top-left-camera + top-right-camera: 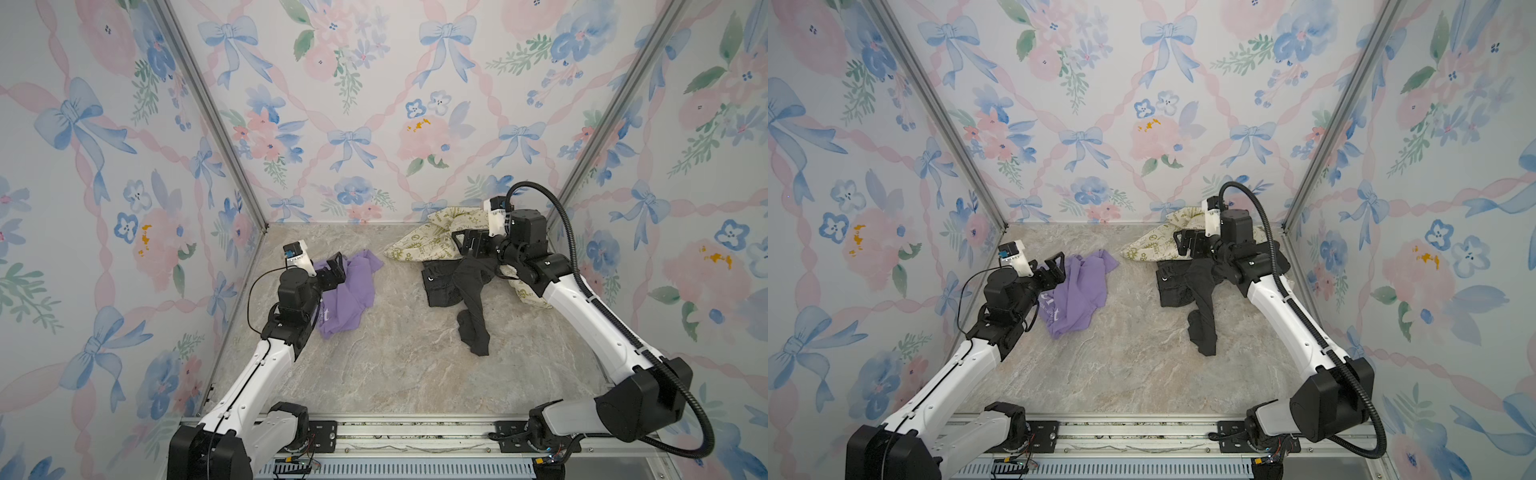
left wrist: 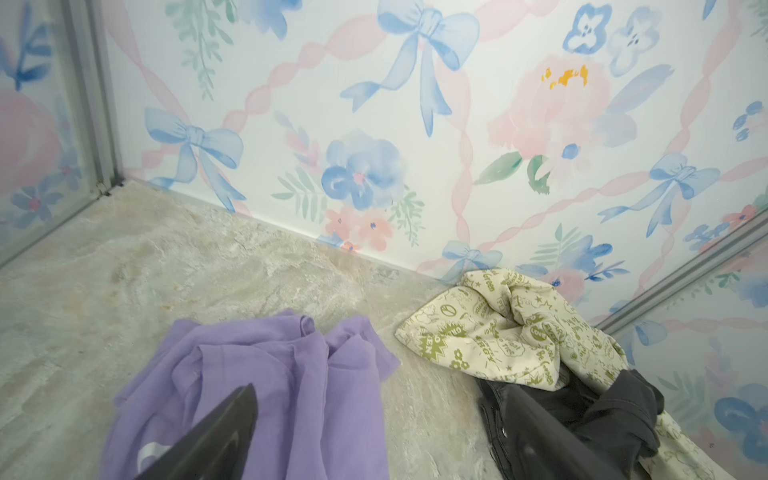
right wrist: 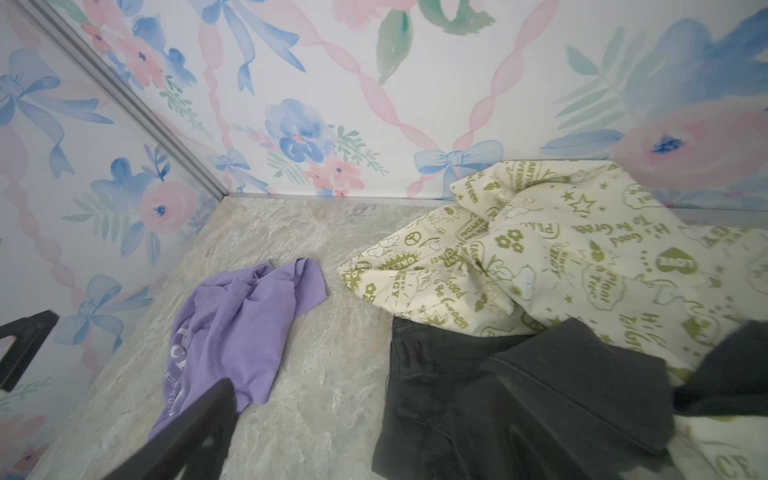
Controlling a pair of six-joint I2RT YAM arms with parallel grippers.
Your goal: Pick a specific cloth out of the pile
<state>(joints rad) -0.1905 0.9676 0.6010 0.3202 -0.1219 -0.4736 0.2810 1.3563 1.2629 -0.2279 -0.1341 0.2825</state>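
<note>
Fingers (image 2: 216, 432) of left gripper (image 1: 337, 270): spread wide, pinching nothing, poised over cloth (image 1: 347, 295). Cloth crumpled on table (image 1: 395, 365) at 9 o'clock, well apart from pile (image 1: 440, 286). Farther back, at 2 o'clock, right gripper (image 1: 460, 245) fingers (image 3: 187, 436) likewise spread, empty, above pile: black garments (image 1: 471, 316) nearer, cream cloth (image 1: 415, 245) behind, against wall (image 1: 374, 124).

The marbled grey-beige worktop (image 1: 395, 365) carries a crumpled purple cloth (image 1: 353, 291) on its left side, well apart from the pile (image 1: 440, 286) at the far right: a cream green-printed cloth (image 1: 415, 245) against the back wall, with black garments (image 1: 473, 328) trailing forward.
</note>
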